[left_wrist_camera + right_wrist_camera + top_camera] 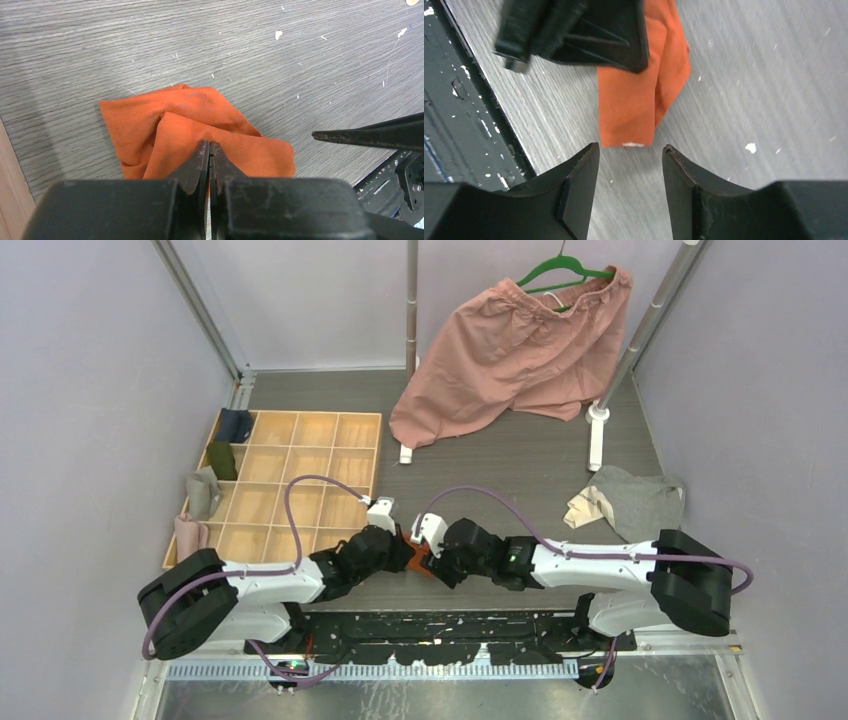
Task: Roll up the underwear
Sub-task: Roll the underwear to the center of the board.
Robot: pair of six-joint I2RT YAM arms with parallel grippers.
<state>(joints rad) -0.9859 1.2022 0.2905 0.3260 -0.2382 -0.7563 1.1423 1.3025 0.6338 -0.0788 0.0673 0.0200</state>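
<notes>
The rust-orange underwear (175,115) lies crumpled and folded on the grey table near its front edge, with a bit of white trim showing at its near end (634,110). My left gripper (209,145) is shut, its tips pinching a raised fold of this cloth. My right gripper (630,149) stands open just short of the cloth's end, nothing between its fingers. From above, both grippers (405,548) (428,552) meet over the orange cloth (420,562), which is mostly hidden. The grey underwear (635,502) with cream trim lies loose at the right.
A wooden divided tray (378,455) sits at the left, with folded garments (222,460) in its left compartments. Big pink shorts (520,350) hang from a green hanger on a rack with white feet (597,430). A black base rail (450,625) runs along the near edge.
</notes>
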